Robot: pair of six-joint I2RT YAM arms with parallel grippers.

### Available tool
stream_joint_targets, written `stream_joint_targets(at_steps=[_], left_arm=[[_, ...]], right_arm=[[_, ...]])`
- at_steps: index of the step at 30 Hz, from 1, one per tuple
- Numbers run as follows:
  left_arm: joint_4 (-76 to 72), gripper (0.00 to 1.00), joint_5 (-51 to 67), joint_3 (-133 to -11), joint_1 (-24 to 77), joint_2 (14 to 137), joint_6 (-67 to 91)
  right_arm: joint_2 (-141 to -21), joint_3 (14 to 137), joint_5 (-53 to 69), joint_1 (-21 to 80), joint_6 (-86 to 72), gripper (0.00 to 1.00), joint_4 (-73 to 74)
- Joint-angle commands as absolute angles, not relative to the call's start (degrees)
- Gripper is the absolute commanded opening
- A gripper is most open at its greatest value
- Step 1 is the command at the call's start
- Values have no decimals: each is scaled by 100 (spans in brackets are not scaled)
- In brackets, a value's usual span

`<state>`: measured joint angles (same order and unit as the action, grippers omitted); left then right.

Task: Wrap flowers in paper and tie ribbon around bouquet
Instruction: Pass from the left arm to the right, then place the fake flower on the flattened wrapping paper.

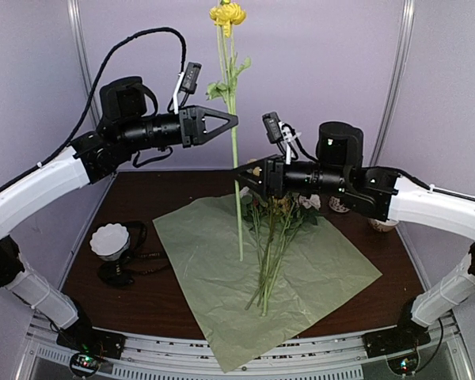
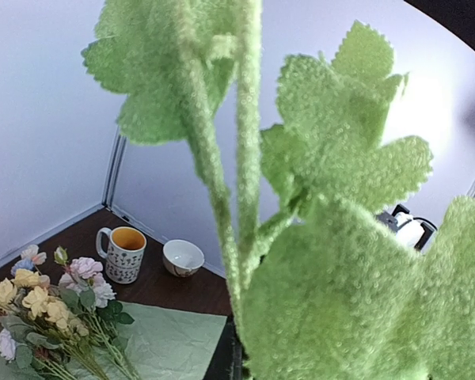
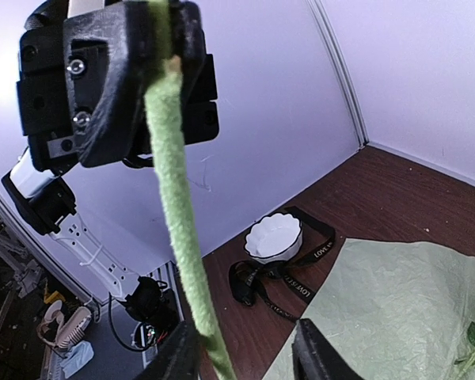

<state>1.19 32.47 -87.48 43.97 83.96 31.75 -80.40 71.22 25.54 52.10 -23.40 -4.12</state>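
My left gripper (image 1: 233,120) is shut on the long green stem (image 1: 236,182) of a yellow flower (image 1: 227,13) and holds it upright above the paper (image 1: 222,277). Its fuzzy leaves (image 2: 340,261) fill the left wrist view and hide those fingers. My right gripper (image 1: 239,172) is open around the lower stem (image 3: 178,222), which rests against one finger (image 3: 182,352). The remaining flowers (image 1: 279,229) lie on the pale green sheet (image 2: 174,340). The black lettered ribbon (image 3: 301,289) is bundled on the table at the left.
A white scalloped bowl (image 1: 110,240) stands at the left beside the ribbon bundle (image 1: 117,275). A patterned mug (image 2: 124,253) and a small white bowl (image 2: 183,257) stand at the back right, behind my right arm. Purple walls enclose the dark wooden table (image 1: 142,198).
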Motion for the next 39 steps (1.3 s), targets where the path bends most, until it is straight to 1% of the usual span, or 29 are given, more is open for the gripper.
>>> stream_joint_targets(at_steps=[1, 4, 5, 8, 10, 11, 12, 13, 14, 16, 20, 25, 30, 33, 37, 39], left_arm=[[-532, 0, 3561, -8499, 4447, 8464, 3401], [-545, 0, 3586, -8461, 4463, 8505, 3433], [-537, 0, 3605, -8471, 4469, 8537, 3444], [-517, 0, 3618, -8501, 4490, 8586, 3480], [-202, 1, 3411, -8612, 4483, 8621, 3469], [257, 18, 3122, -8768, 4482, 8653, 3369], [891, 37, 2518, -8956, 4470, 8753, 3183], [1507, 50, 2043, -9164, 4435, 8852, 3077], [2134, 57, 1663, -9330, 4364, 8954, 3004], [3172, 62, 1265, -9480, 4040, 9185, 3055], [3930, 65, 1462, -9035, 3306, 9458, 3374], [4011, 67, 1466, -8179, 2667, 9614, 3272], [4197, 68, 1545, -7835, 2266, 10026, 2977], [4208, 69, 1512, -7709, 2148, 10237, 2867], [4169, 69, 1485, -7585, 2010, 10407, 2810], [4140, 70, 1477, -7495, 1922, 10443, 2785]], right_arm=[[-8155, 7262, 2355, 5258, -2682, 36, -1005], [-8180, 7228, 2320, 5258, -2752, 34, -1166], [-8197, 7244, 2300, 5256, -2747, 27, -1128], [-8219, 7274, 2167, 5256, -2755, 1, -906], [-8217, 7257, 1956, 5198, -2865, 0, -653], [-8222, 7221, 1890, 5151, -2996, 0, -529], [-8230, 7147, 1834, 5060, -3191, 0, -403], [-8258, 7056, 1801, 4958, -3431, 0, -291], [-8286, 6901, 1774, 4837, -3773, 0, -193], [-8348, 6473, 1810, 4631, -4548, 0, -244], [-8623, 5865, 1903, 4383, -5382, 0, -440], [-9185, 5858, 1905, 4176, -5553, 0, -422], [-9788, 6030, 1604, 4051, -5390, 0, -8], [-10106, 6082, 1634, 4009, -5352, 6, 96], [-10223, 6167, 1432, 4001, -5220, 20, 394], [-10173, 6231, 1261, 4014, -5095, 26, 666]])
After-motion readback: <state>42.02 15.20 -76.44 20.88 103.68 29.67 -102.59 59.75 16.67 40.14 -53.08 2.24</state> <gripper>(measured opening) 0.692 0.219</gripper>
